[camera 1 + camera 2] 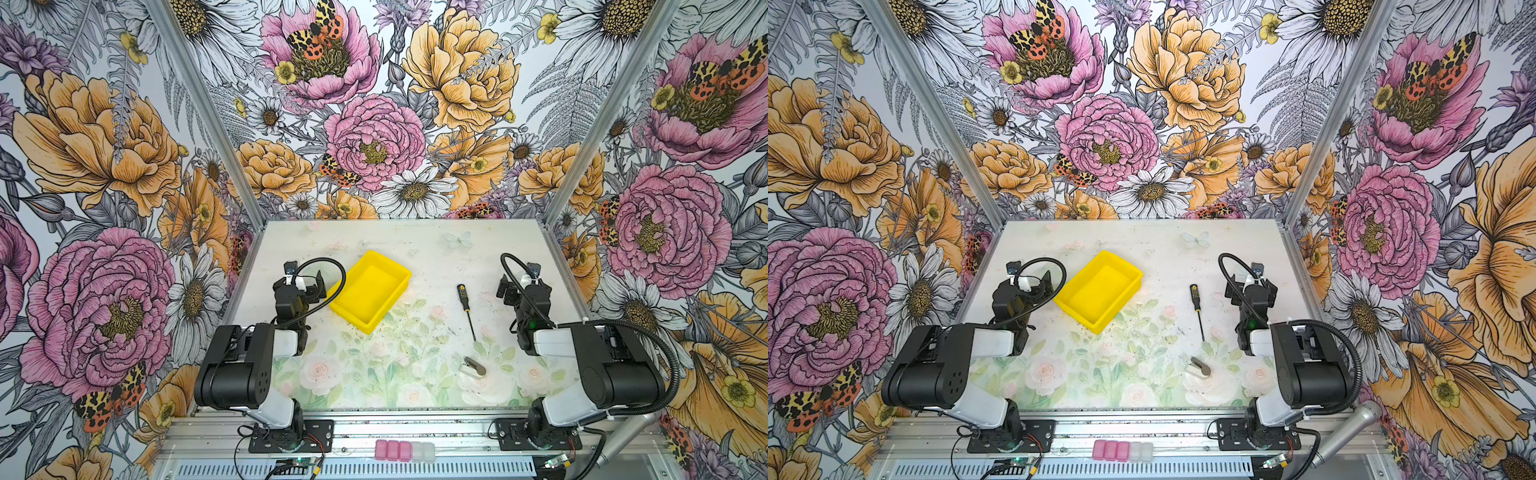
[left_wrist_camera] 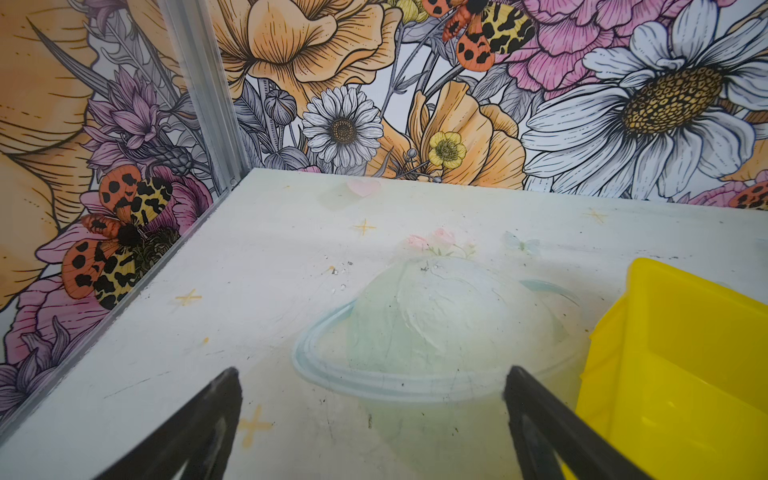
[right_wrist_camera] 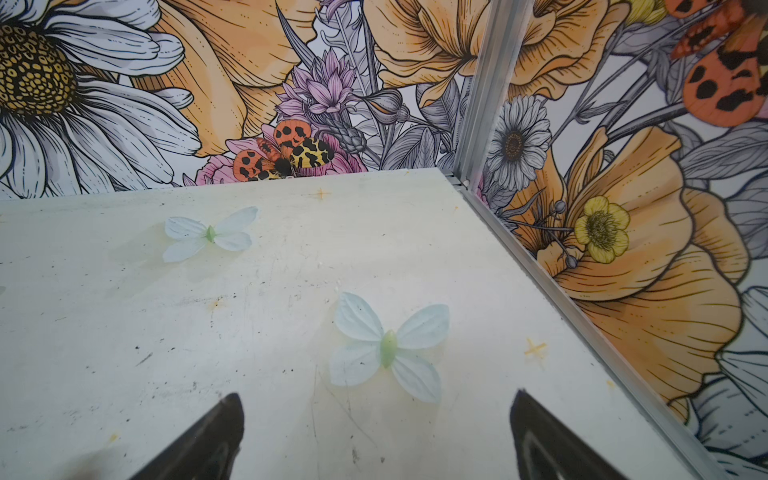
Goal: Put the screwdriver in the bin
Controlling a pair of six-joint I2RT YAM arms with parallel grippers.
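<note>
We have done nothing yet: the screwdriver (image 1: 466, 309) lies on the table, well apart from the empty bin (image 1: 370, 293), and both our grippers gape, holding nothing.

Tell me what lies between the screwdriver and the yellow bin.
Nothing: in both top views only bare printed table separates the screwdriver from the bin.
</note>
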